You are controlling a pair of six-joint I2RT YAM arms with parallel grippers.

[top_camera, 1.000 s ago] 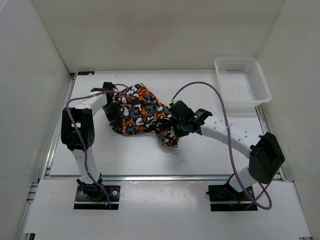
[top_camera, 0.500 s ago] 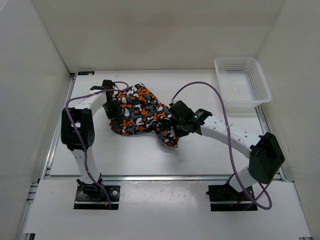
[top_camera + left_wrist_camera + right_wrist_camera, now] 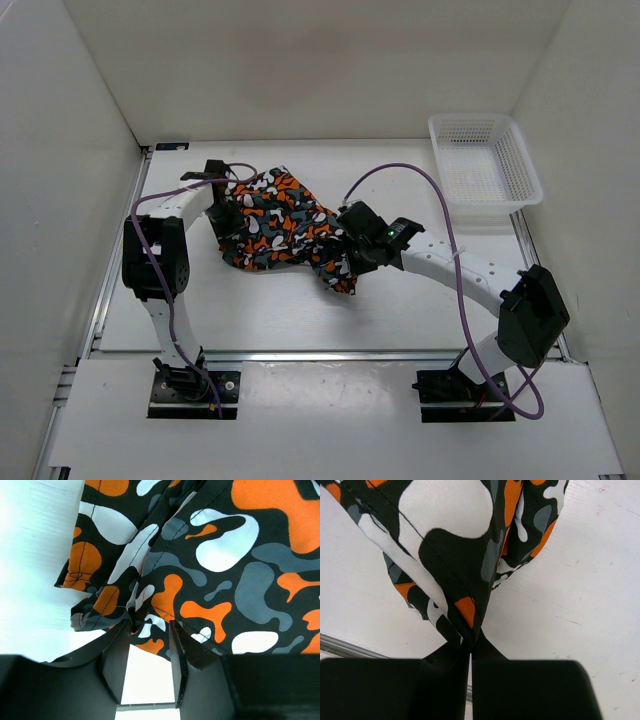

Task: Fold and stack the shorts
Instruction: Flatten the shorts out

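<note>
Now | shorts (image 3: 285,225) on table (image 3: 420,310), apart from basket (image 3: 485,165) | right tool (image 3: 470,644) pinches them

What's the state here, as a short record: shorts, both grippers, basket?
shorts: crumpled, unfolded, mid-table between the arms
left gripper: jaws apart, shorts' hem at its tips
right gripper: shut on a shorts edge, held above the table
basket: far right corner, apart from the shorts
stage: fold not yet done
</note>
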